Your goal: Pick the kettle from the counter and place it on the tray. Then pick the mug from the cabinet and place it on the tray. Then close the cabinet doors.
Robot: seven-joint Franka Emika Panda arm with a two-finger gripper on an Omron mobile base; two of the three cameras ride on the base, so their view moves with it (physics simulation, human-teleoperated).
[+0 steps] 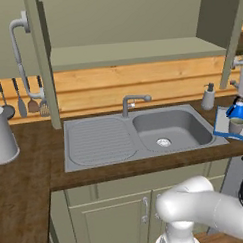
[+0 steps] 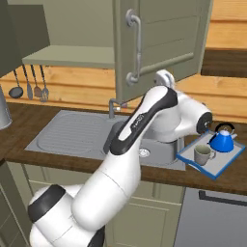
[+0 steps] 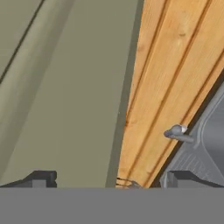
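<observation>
Hand view: the gripper (image 3: 107, 179) is spread wide, its two dark fingertips (image 3: 41, 178) far apart with nothing between them; one tip lies against the olive door (image 3: 74, 87), the other over the sink (image 3: 205, 144). The door's edge runs long from top to bottom, beside the orange wood wall (image 3: 170, 65), with the tap (image 3: 177, 132) near the sink.

Left base view: the cabinet (image 1: 135, 53) stands open, its pale shelf bare. The tray (image 1: 221, 124) sits at the counter's (image 1: 25, 172) right edge, holding the kettle (image 1: 238, 110) and the mug (image 1: 237, 125) in front of it.

Right base view: the arm (image 2: 144, 120) reaches up behind the right door, whose bar handle (image 2: 136, 46) runs vertically. On the tray, kettle upright, mug handle pointing right
</observation>
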